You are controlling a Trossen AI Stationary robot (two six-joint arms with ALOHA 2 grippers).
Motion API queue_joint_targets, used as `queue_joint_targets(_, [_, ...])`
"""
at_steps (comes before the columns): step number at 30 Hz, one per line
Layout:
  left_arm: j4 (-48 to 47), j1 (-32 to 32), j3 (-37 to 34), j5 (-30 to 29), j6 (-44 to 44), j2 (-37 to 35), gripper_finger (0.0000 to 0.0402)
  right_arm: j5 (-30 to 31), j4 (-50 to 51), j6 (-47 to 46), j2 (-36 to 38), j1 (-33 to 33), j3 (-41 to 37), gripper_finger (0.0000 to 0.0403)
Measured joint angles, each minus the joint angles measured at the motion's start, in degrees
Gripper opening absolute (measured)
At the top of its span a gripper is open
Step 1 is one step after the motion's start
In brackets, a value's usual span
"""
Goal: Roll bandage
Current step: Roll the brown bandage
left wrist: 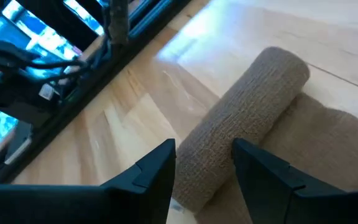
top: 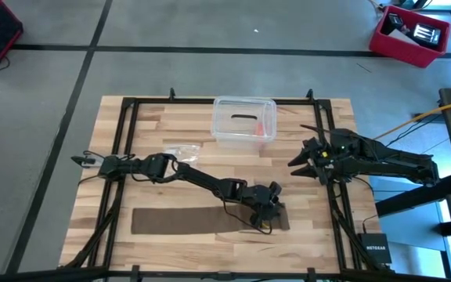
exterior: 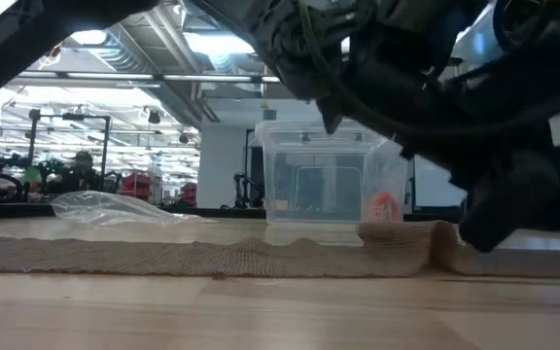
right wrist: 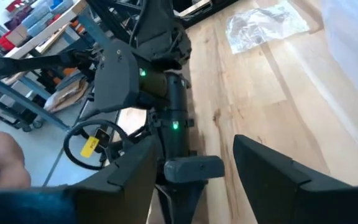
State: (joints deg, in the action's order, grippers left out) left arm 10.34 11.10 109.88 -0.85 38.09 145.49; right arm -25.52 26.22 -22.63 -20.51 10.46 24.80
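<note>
Bandage (top: 202,220): flat along the table's near edge, its right end rolled up. Your left gripper (left wrist: 204,168) straddles that roll, fingers parted and just beside it, likely placed to push it onward. Right gripper (right wrist: 194,168): parked open by the box (top: 244,120).

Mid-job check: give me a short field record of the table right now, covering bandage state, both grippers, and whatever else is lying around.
bandage: long dark brown elastic fabric strip flat along the table's near edge, its right end rolled into a short roll
left gripper: at the rolled end, fingers open either side of the roll
right gripper: waiting above the table's right side, open, holding nothing
box: clear plastic box at the far edge, centre
bag: small clear plastic bag left of the box
progress: rolling begun, most of the strip unrolled
</note>
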Motion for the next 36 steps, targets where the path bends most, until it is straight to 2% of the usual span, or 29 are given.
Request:
queue_joint_targets(5, [0.1, -0.4, 0.1, 0.9, -0.3, 1.0, 0.0155, 0.5, 0.0, -0.3, -0.4, 0.0, 0.0, 0.0216])
queue_joint_targets(9, [-0.3, -0.4, 0.1, 0.9, -4.8, 1.1, 0.0145, 0.5, -0.2, -0.3, -0.4, 0.0, 0.0, 0.0216])
queue_joint_targets(12, [-0.1, -0.3, 0.1, 0.8, -6.5, 1.1, 0.0113, 0.5, -0.3, -0.3, -0.4, 0.0, 0.0, 0.0216])
queue_joint_targets(17, [0.0, 0.1, 0.1, 0.5, -7.1, 1.2, 0.0027, 0.5, -0.4, -0.1, -0.4, 0.0, 0.0, 0.0216])
queue_joint_targets(19, [-0.1, 0.3, 0.1, 0.2, -7.2, 1.2, 0.0008, 0.5, -0.4, -0.1, -0.4, 0.0, 0.0, 0.0216])
queue_joint_targets(29, [-1.4, 1.8, 0.1, -4.8, -7.4, -0.2, 0.0001, 0.9, -0.5, 0.3, -0.4, 0.0, 0.4, 0.0216])
queue_joint_targets(36, [-6.5, 3.2, 0.7, -11.1, -9.7, -5.6, 0.0014, 2.2, -0.5, 1.5, -1.0, 0.0, 4.4, 0.0216])
